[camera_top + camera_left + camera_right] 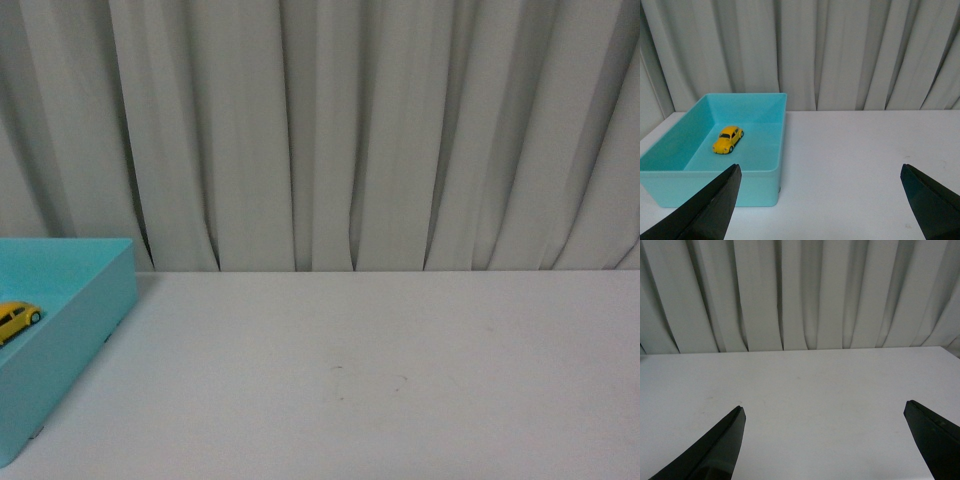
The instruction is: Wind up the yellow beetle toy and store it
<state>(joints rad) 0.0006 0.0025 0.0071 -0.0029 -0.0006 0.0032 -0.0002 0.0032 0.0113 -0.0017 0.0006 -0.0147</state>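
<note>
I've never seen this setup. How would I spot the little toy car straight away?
Look at the white table before the pale curtain and find the turquoise bin at its left edge. The yellow beetle toy sits alone on the bin's floor: a glossy rounded car with dark windows and black wheels, the only yellow thing anywhere.

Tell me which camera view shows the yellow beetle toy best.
The left wrist view. There the whole yellow beetle toy shows, standing on its wheels on the floor of the turquoise bin, beyond the open left gripper. The front view catches only part of it at the picture's left edge. The right wrist view shows only table and curtain.
</note>
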